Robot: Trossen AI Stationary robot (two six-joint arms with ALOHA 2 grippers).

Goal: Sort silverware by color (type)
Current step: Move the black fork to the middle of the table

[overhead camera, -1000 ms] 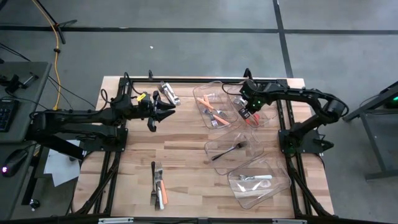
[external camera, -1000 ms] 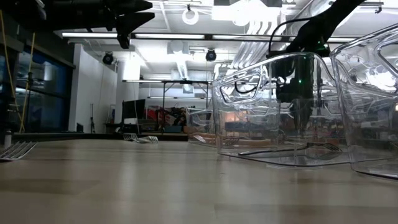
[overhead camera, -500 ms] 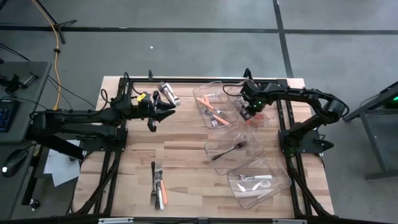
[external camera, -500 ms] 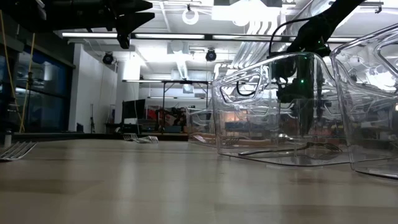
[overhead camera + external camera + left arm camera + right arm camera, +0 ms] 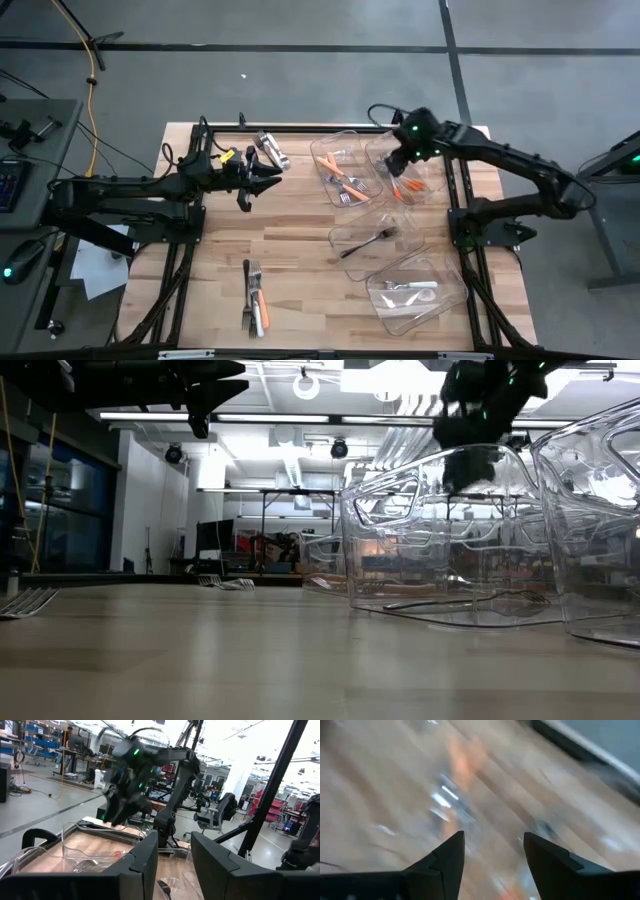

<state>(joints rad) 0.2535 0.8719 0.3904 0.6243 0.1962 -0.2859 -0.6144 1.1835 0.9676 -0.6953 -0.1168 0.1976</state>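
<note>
My right gripper [image 5: 393, 168] [image 5: 492, 840] hangs open above the far right clear bin [image 5: 432, 178], nothing between its fingers. Orange-handled silverware [image 5: 405, 188] lies in that bin below it. More orange-handled pieces [image 5: 345, 185] lie in the bin [image 5: 330, 145] to its left. A dark fork [image 5: 370, 241] lies in the middle bin and white-handled pieces [image 5: 412, 285] in the near bin. My left gripper [image 5: 272, 180] [image 5: 175, 840] waits open, held level above the table's far left part.
A loose pile of mixed silverware [image 5: 255, 300] lies on the wood near the table's front edge. A few more pieces [image 5: 270, 150] lie by the far edge behind my left gripper. Bare wood lies between the pile and the bins.
My right gripper has risen out of the far right bin, mostly in the last half second, and has tipped less steeply downward. Orange-handled silverware now shows in the bin where the gripper stood.
</note>
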